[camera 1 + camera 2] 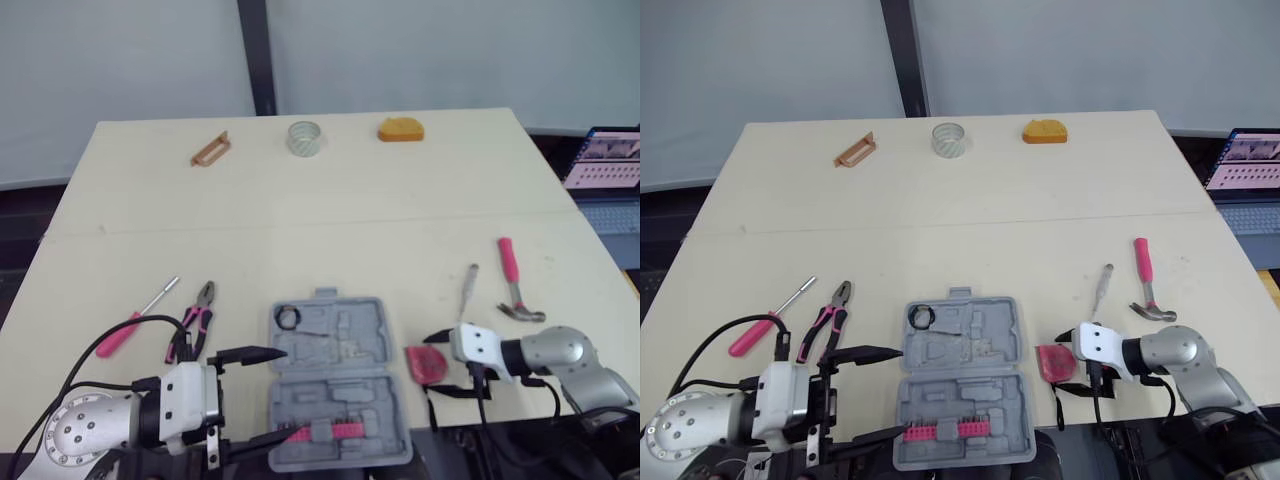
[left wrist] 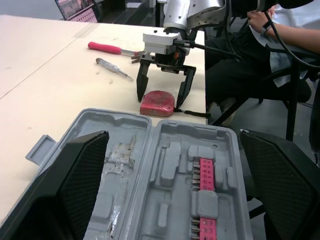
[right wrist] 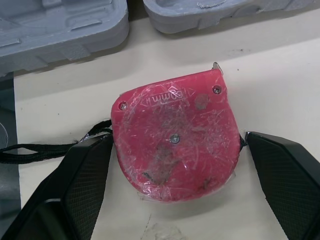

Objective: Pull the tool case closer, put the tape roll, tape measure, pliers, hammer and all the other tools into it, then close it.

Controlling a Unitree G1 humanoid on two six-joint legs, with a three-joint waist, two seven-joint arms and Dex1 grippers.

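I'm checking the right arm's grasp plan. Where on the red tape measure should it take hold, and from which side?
I'd grip the tape measure across its narrow side edges, coming down from above. It lies flat on its broad face on the table, so only those edges oppose each other; the right gripper, jaws open, straddles them. Avoid the black strap.

cropped or unclear
can't identify the small dark ring [image 1: 288,317] in the tool case [image 1: 360,335]; see just part of the laptop [image 1: 605,165].
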